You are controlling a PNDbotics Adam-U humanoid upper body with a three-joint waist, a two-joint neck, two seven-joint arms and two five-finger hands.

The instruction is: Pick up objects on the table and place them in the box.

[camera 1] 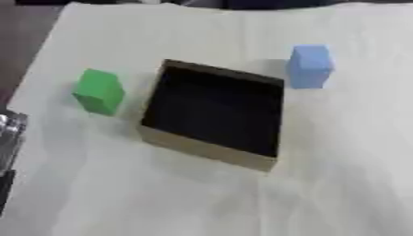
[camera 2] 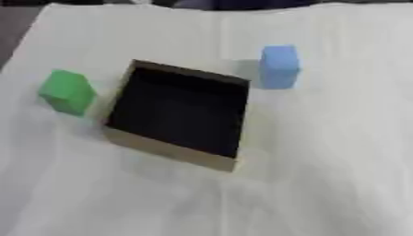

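Observation:
An open cardboard box (camera 1: pixel 211 156) with a dark inside stands in the middle of the white table. A green block (camera 1: pixel 99 91) sits on the table just left of the box, apart from it. A light blue block (camera 1: pixel 309 66) stands upright behind the box's far right corner. Nothing shows inside the box. A silver and black part of my left hand (camera 1: pixel 8 138) shows at the left edge of the left eye view, well clear of the green block. My right hand shows in no view.
A white cloth covers the table (camera 1: pixel 202 203). The table's left edge (camera 1: pixel 36 55) runs along a dark floor. Dark shapes lie past the far edge.

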